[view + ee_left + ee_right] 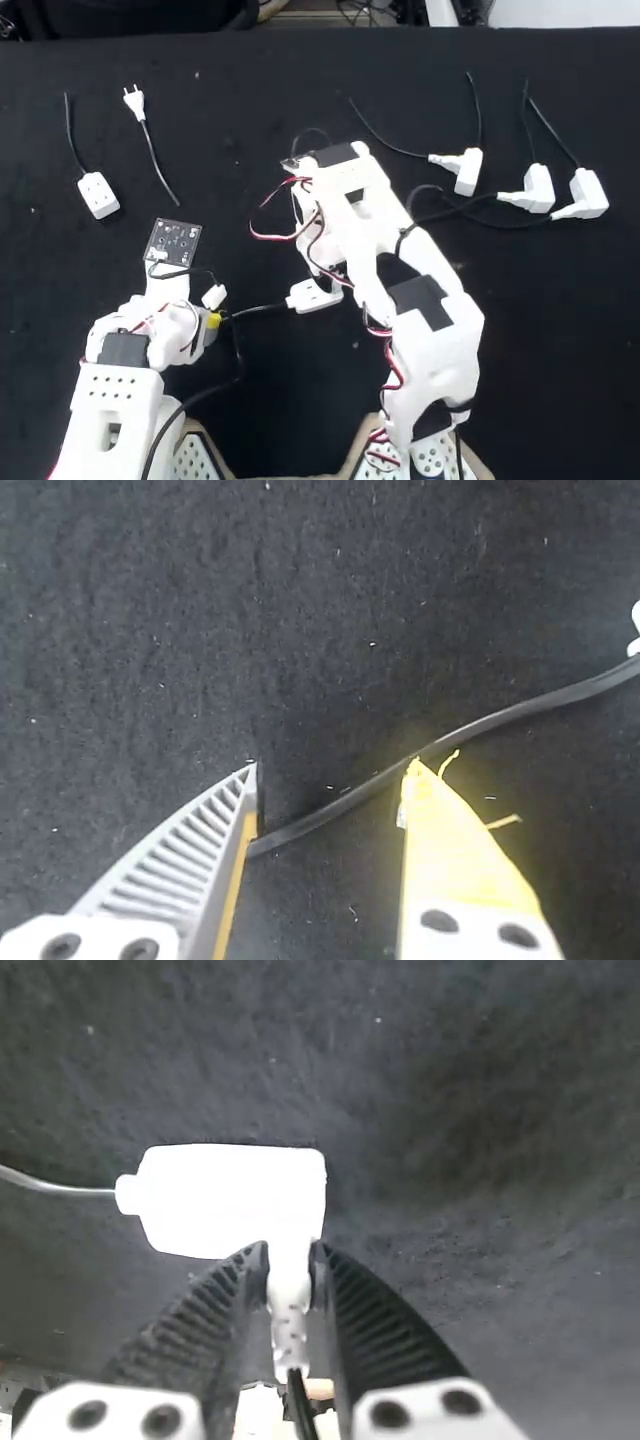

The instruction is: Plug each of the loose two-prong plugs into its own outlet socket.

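My right gripper is shut on a white two-prong plug, and the plug meets a white outlet socket lying on the black cloth. The high view shows that socket mid-table, tucked under the right arm. Its black cable runs over to my left gripper. The left gripper is open and low over the cloth, and the cable crosses between its grey and yellow fingers. At the far left lie a loose plug and a separate white socket.
Three white plug-and-socket pairs with black cables lie at the far right. A short black cable trails from the loose plug. The black cloth covers the whole table.
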{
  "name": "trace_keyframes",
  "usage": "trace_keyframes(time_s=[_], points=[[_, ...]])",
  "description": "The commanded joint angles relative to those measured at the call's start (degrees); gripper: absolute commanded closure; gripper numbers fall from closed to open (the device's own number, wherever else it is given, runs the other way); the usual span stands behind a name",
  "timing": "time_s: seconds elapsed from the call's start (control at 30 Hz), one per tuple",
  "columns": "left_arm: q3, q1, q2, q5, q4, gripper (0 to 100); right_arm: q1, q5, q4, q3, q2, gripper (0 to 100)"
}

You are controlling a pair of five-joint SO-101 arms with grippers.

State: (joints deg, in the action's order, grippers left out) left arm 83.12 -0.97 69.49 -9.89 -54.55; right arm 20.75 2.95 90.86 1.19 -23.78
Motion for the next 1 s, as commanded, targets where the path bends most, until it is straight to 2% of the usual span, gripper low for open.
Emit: trace_keyframes(time_s=[0.0,0.1,0.27,0.53,0.67,0.77,0.87,0.97], points=[[-0.66,-0.48,0.70,-0.18,0.88,77,1.76,0.53,-2.64,-0.66,0.75,98.8],[-0.66,-0.48,0.70,-0.18,0.88,77,2.37,0.70,-4.48,0.66,0.75,98.8],[-0.57,-0.48,0.70,-0.26,0.88,77,2.37,1.05,-13.36,7.25,3.82,98.1],[-0.57,-0.48,0.70,-0.26,0.88,77,6.68,4.48,-21.01,19.91,25.10,76.5],[-0.75,-0.57,0.70,-0.26,0.88,77,7.21,4.92,-20.66,20.09,33.27,74.6],[-1.01,-1.98,0.70,-0.18,0.88,77,7.30,13.19,-20.22,20.62,36.97,74.6],[-1.80,-5.85,0.70,0.53,1.05,77,7.47,26.64,-18.02,21.41,38.46,74.3],[-3.30,-10.86,0.70,5.19,1.05,77,9.14,38.68,-16.70,22.99,37.58,74.3]])
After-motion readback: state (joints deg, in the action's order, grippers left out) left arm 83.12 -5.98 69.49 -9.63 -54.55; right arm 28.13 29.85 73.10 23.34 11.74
